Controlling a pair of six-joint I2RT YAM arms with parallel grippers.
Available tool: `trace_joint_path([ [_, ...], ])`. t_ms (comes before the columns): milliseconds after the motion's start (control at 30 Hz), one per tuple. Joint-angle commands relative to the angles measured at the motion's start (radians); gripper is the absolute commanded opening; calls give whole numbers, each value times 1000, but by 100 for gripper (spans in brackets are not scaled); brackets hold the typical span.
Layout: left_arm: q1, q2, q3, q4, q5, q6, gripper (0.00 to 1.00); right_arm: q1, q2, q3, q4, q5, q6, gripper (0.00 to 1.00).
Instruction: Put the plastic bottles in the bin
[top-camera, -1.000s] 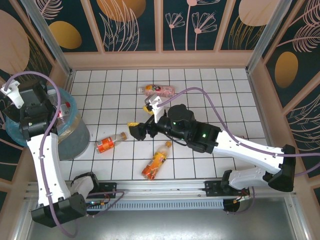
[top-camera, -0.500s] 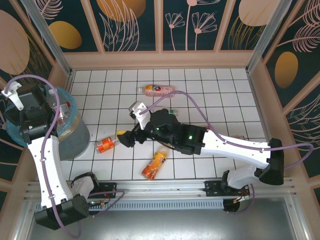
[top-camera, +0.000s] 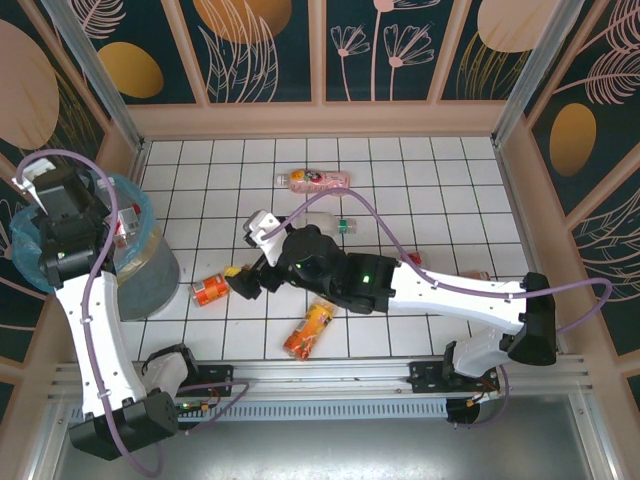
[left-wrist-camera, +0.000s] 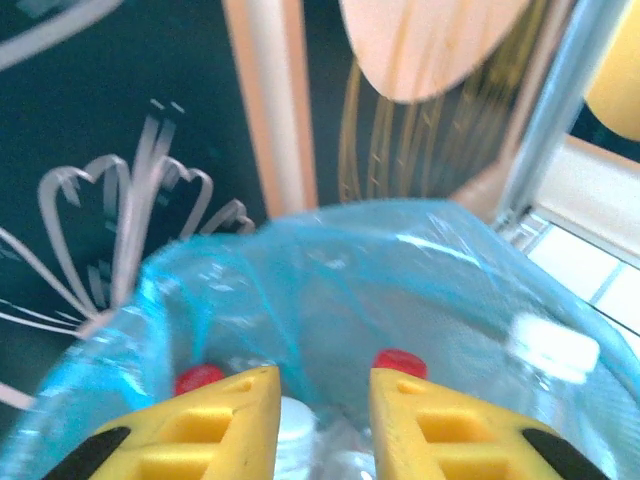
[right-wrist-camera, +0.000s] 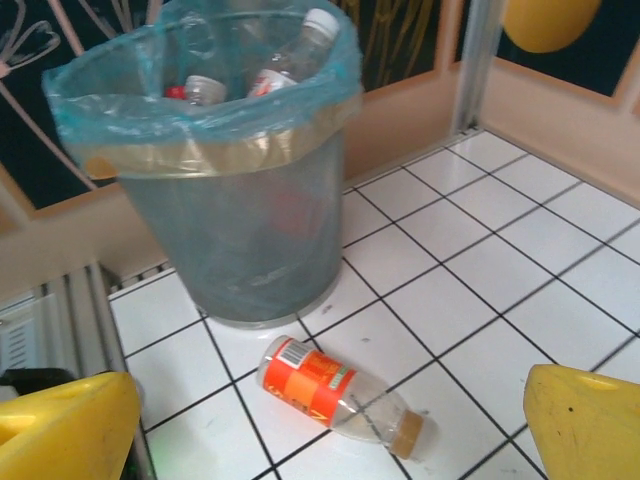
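A clear bottle with a red-orange label (right-wrist-camera: 330, 385) lies on the white tiles just in front of the bin (right-wrist-camera: 250, 200), its tan cap pointing away from it. My right gripper (right-wrist-camera: 325, 440) is open wide, one yellow finger on each side of this bottle, not touching it; from above, the right gripper (top-camera: 240, 282) sits beside the bottle (top-camera: 210, 291). My left gripper (left-wrist-camera: 322, 405) is mostly closed over the blue-bagged bin (left-wrist-camera: 350, 260), nothing between its fingers. Bottles with red caps (left-wrist-camera: 399, 362) and a white cap (left-wrist-camera: 553, 345) lie inside. The bin (top-camera: 145, 265) stands at the far left.
An orange bottle (top-camera: 310, 328) lies near the front edge. A pink-labelled bottle (top-camera: 315, 180) lies at the back, and a clear one (top-camera: 330, 222) is partly behind the right arm. Wooden walls enclose the tiled floor; a metal rail runs along the near edge.
The right arm has swung left and forward, bringing its open gripper up to the red-orange bottle by the bin. The left arm has shifted slightly over the bin.
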Motion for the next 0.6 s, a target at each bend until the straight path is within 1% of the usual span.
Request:
trace_joint_path([
  [0, 6, -51, -2, 55, 189, -31, 29, -61, 10, 45, -83, 88, 118, 99],
  [167, 5, -14, 69, 57, 398, -77, 30, -213, -18, 6, -224, 59, 305, 99],
  [233, 0, -1, 90, 67, 446, -96, 30, -286, -37, -23, -280, 42, 366, 99],
  [333, -48, 13, 125, 78, 444, -92, 30, -384, -75, -78, -365, 26, 405, 99],
  [400, -114, 33, 162, 72, 401, -80, 30, -467, -93, -111, -440, -4, 414, 99],
  [500, -196, 72, 198, 70, 389, -87, 29, -601, -114, -156, -532, -48, 421, 99],
  [567, -266, 96, 204, 78, 354, -88, 29, -694, -142, -189, -572, -66, 416, 99],
])
